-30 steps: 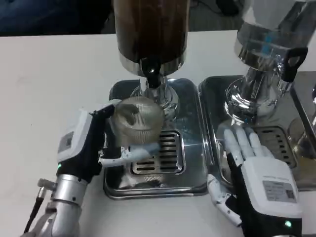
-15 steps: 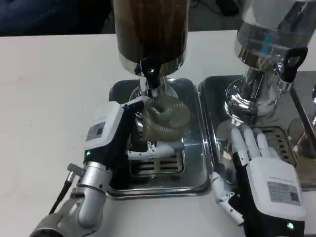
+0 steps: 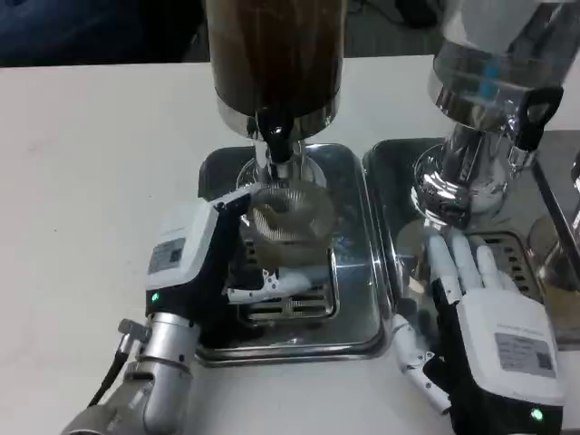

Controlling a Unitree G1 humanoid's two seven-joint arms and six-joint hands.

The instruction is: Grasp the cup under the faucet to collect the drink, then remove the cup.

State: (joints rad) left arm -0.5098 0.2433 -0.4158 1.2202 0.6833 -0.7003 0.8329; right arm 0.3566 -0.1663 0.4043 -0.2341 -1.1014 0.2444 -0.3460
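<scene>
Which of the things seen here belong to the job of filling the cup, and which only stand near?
Belong to the job:
- ribbed clear glass cup, held by the left hand
- black faucet of the dark drink dispenser
- shiny steel drip tray under it

Only standing near:
- second clear dispenser on its own tray
- right hand, held open

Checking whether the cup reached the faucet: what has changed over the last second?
The left hand, holding the cup, carried it right and back from the drip tray's front-left to just below the dark dispenser's faucet. The right hand stayed open above the edge of the neighbouring tray, holding nothing.
</scene>
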